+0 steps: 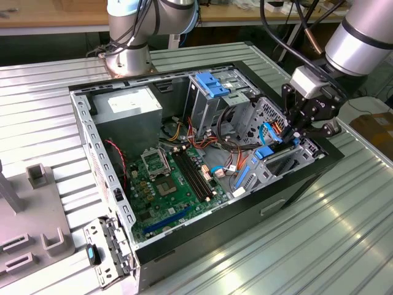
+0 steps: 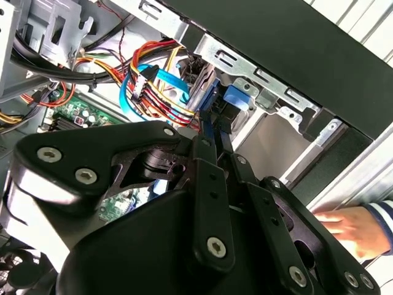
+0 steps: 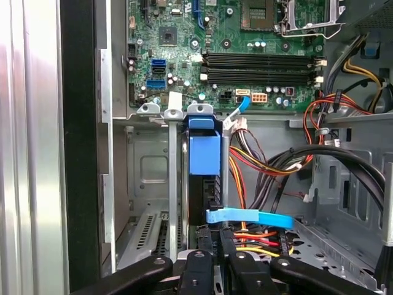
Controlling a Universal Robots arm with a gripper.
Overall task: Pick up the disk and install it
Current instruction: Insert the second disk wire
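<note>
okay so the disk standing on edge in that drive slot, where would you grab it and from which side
Grip the disk across its two broad faces at the exposed edge, coming straight down from the case's open top. It stands on edge between the metal bay walls, so only that thin edge looks reachable. The gripper already sits there, fingers either side.

The open computer case point(image 1: 202, 233) lies on a ribbed metal table point(image 1: 319, 246) under the gripper. The green motherboard point(image 1: 169, 184) sits well away from the gripper, the grey power supply point(image 1: 126, 107) beyond it. A person's hand point(image 2: 353, 228) rests outside the case, near the gripper.
</note>
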